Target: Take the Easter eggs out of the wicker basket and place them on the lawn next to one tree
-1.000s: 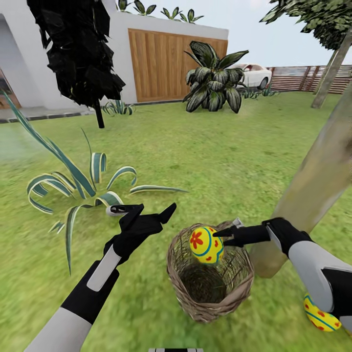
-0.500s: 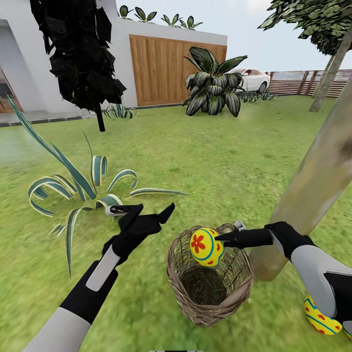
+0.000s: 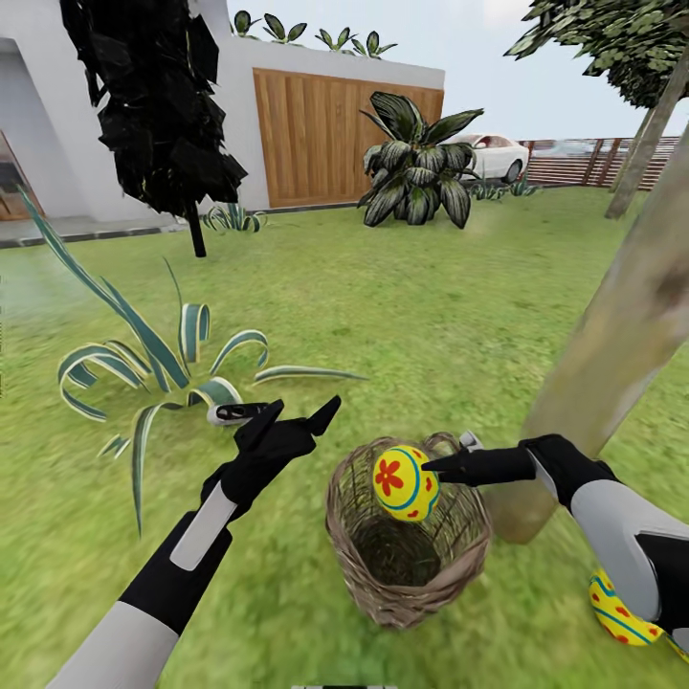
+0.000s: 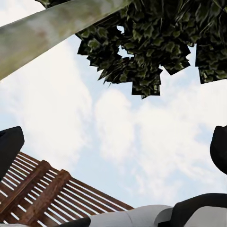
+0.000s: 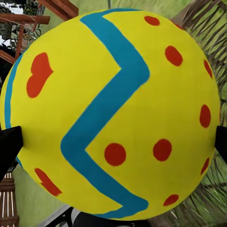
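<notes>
A yellow Easter egg [image 3: 406, 482] with a blue zigzag band, red dots and a red flower mark sits pinched in the right gripper [image 3: 433, 469], held just above the open mouth of the wicker basket [image 3: 407, 584]. In the right wrist view the same egg [image 5: 113, 111] looms close, with a dark fingertip [image 5: 9, 144] pressed against each side.

The basket stands upright on the lawn [image 3: 383, 306]. Its dim interior shows no other egg, though the bottom is hard to make out. A second egg [image 3: 622, 612] lies on the grass near the right forearm, close to the foot of the tree [image 3: 612, 354], a thick pale trunk leaning up to the right just beside the basket. A sliver of a third egg shows beside the second, at the right edge of the head view.

The left gripper [image 3: 292, 413] hangs empty to the left of the basket, its two fingers spread apart and tilted upward. Beyond it grows a striped spiky agave [image 3: 153, 364], and farther back stand a black-leaved tree [image 3: 153, 105], a wooden garage door [image 3: 335, 124] and a white car [image 3: 498, 153].

The main risk, as I judge it, is the egg slipping: it is smooth and round, held at only two small points, and a quick swing toward the trunk could roll it free, back into the basket or away across the grass. The right arm could also clip the basket rim and tip it, or brush an egg already lying by the tree.
</notes>
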